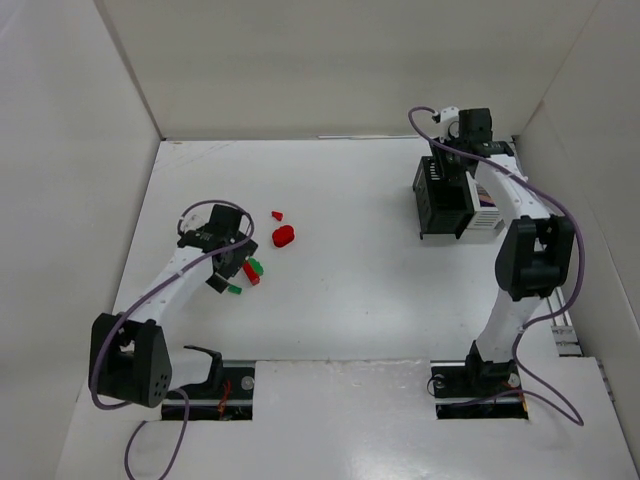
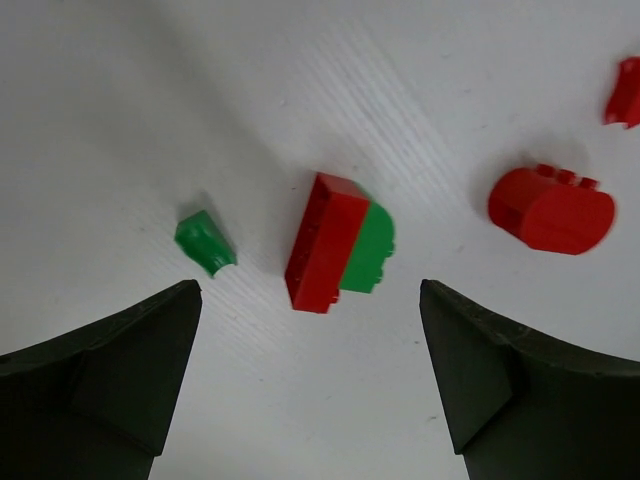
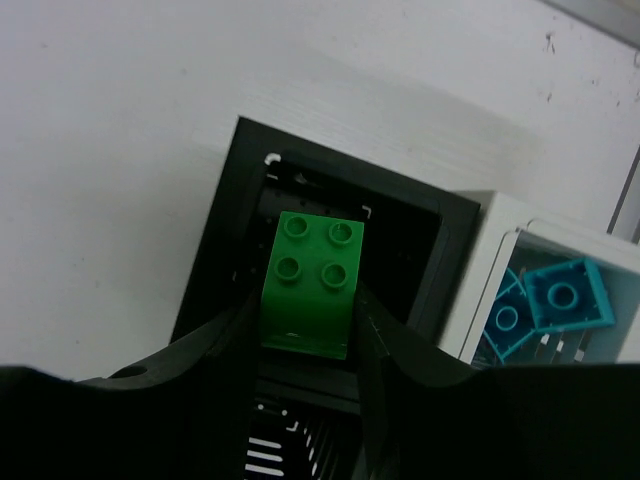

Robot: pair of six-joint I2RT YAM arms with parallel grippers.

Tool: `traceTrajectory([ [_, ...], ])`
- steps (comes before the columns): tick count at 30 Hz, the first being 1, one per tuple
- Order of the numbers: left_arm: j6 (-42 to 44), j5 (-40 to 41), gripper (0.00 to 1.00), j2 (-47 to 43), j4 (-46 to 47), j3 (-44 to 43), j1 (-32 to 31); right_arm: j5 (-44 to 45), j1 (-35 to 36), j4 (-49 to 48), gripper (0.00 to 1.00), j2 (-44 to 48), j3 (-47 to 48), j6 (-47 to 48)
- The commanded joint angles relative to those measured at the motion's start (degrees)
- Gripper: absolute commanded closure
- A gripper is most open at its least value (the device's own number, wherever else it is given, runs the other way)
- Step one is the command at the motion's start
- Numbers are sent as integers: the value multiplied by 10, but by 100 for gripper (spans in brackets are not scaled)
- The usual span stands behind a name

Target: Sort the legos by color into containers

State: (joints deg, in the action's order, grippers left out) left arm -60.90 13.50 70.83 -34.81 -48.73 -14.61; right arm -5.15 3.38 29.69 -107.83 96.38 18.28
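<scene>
My right gripper (image 3: 310,310) is shut on a green four-stud lego (image 3: 310,280) and holds it over a black bin (image 3: 215,250) of the container cluster (image 1: 445,205). The white bin (image 3: 470,270) beside it holds teal legos (image 3: 565,295). My left gripper (image 2: 310,330) is open and empty, just above the table. Ahead of it lie a joined red and green lego (image 2: 335,245), a small green piece (image 2: 205,242), a rounded red lego (image 2: 552,208) and a red piece (image 2: 625,92). The top view shows these by the left gripper (image 1: 232,262). No purple lego shows.
White walls (image 1: 80,150) close in the table on the left, back and right. The container cluster stands at the back right under the right arm (image 1: 520,230). Cables loop from both arms.
</scene>
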Motion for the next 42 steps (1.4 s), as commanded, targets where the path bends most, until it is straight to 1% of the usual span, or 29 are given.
traceTrajectory([
  [1,-12,-11,12,4,-18,24,3,50,-4,36,100,4,36,15],
  [3,-24,-11,12,11,-18,31,3,50,-4,41,97,-2,36,15],
  [4,-24,-11,12,18,-18,31,3,55,-4,41,94,-7,36,15],
  [8,-35,-10,12,18,-18,36,3,55,-4,41,69,0,30,20],
  [10,-41,-2,12,12,-29,43,8,50,-4,36,63,6,24,20],
  [11,-41,6,12,12,-29,43,8,50,-4,30,55,6,18,27],
  [12,-47,6,12,12,-29,49,13,43,-4,30,52,15,18,27],
  [13,-47,6,13,12,-29,49,13,37,-4,22,39,24,12,27],
  [14,-47,6,15,12,-29,54,19,37,-4,22,39,24,12,27],
  [15,-47,6,15,12,-29,61,19,37,-4,22,27,32,6,27],
  [16,-47,6,16,12,-29,61,19,37,-4,22,25,40,6,27],
  [17,-47,6,16,12,-29,67,19,37,-4,22,25,40,6,27],
  [18,-54,6,19,12,-29,67,19,37,-4,22,23,46,0,32],
  [19,-54,6,19,12,-29,76,19,37,-4,22,23,54,0,32],
  [22,-61,11,23,6,-29,88,30,37,-4,22,23,77,-22,32],
  [25,-74,16,28,1,-29,101,37,24,-4,1,23,99,-43,32],
  [26,-74,22,32,1,-29,107,43,24,-4,1,23,113,-54,32],
  [29,-81,28,36,1,-23,112,56,24,-4,-9,23,133,-67,32],
  [30,-87,28,41,1,-14,117,56,24,-4,-10,23,133,-67,32],
  [33,-87,28,44,1,-8,123,61,24,-4,-10,23,139,-73,32],
  [36,-81,21,48,1,18,129,61,24,-4,-10,23,139,-73,27],
  [37,-81,15,48,1,23,129,61,24,-4,-10,23,139,-80,27],
  [42,-81,14,56,23,40,129,61,24,-4,-15,23,149,-92,22],
])
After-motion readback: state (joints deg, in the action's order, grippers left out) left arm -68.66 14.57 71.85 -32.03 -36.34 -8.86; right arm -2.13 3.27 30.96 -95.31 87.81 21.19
